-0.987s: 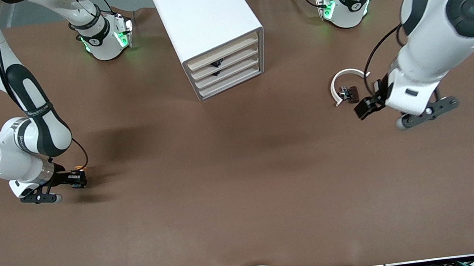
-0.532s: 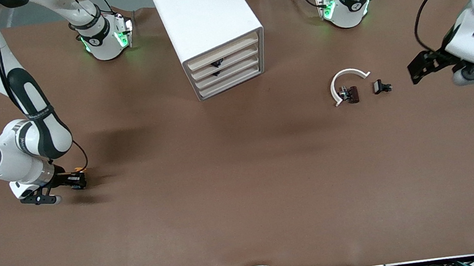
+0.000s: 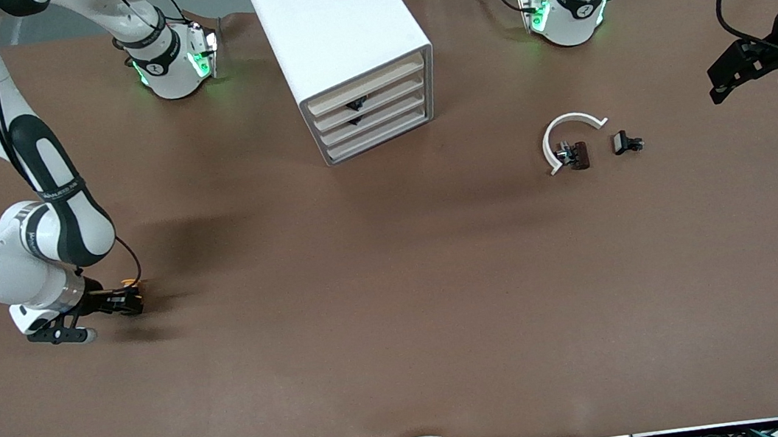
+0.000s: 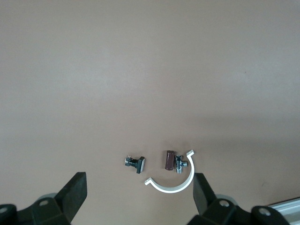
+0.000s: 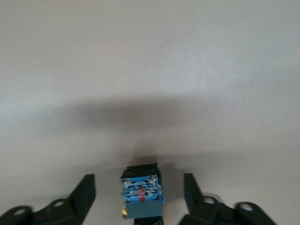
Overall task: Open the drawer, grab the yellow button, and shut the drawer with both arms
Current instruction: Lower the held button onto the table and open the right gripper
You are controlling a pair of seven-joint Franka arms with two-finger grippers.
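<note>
The white cabinet (image 3: 335, 24) stands at the robots' edge of the table, and its four cream drawers (image 3: 369, 106) are all shut. The button (image 3: 131, 285) lies on the table toward the right arm's end. In the right wrist view its black-and-blue body (image 5: 141, 190) sits between the spread fingers, and neither finger touches it. My right gripper (image 3: 127, 300) (image 5: 139, 199) is low around it and open. My left gripper (image 3: 719, 81) (image 4: 138, 199) is open and empty, raised over the left arm's end of the table.
A white curved piece (image 3: 567, 130) (image 4: 174, 183), a small brown part (image 3: 580, 155) (image 4: 168, 159) and a black clip part (image 3: 625, 143) (image 4: 136, 163) lie on the table between the cabinet and the left gripper.
The left arm has swung up and away from the small parts toward its end of the table, uncovering the black clip part. The right gripper has shifted slightly by the button.
</note>
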